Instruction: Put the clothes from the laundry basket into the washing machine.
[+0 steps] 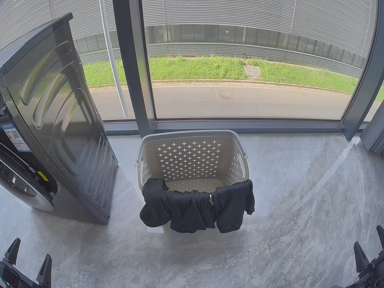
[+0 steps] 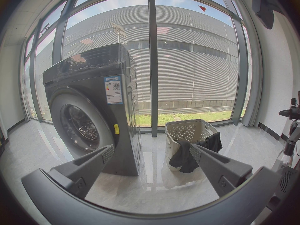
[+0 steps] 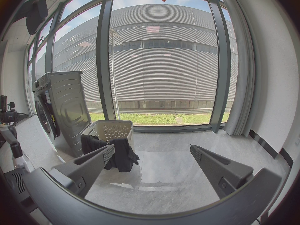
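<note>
A polished grey stone floor [image 1: 288, 229] spread under everything. Nearest, at about 7 o'clock, the left gripper [image 1: 29, 259] sat low with its fingers spread apart and nothing between them. At 5 o'clock the right gripper [image 1: 370, 247] was likewise parted and empty. Both were well short of the work.

Straight ahead at 12 o'clock, the clothes [image 1: 188, 211], black fabric, lay draped over the near rim of the laundry basket [image 1: 192, 134], with most of the cloth hanging down the outside wall. I judged it light, limp and not slippery. It would sag and trail when lifted and might catch on the rim. The best hold looked to be the bunched middle where it crossed the rim, pinching a thick fold so the hanging ends rose together.

The basket, pale perforated plastic, stood upright and seemed light enough to shift if tugged. At 10 o'clock, near it, stood the dark washing machine [image 1: 68, 121]. Its round door [image 2: 79, 127] was on the face turned away from the basket, and I could not tell whether it was latched. Beyond, at 12 o'clock, rose the tall window [image 1: 248, 61].
</note>
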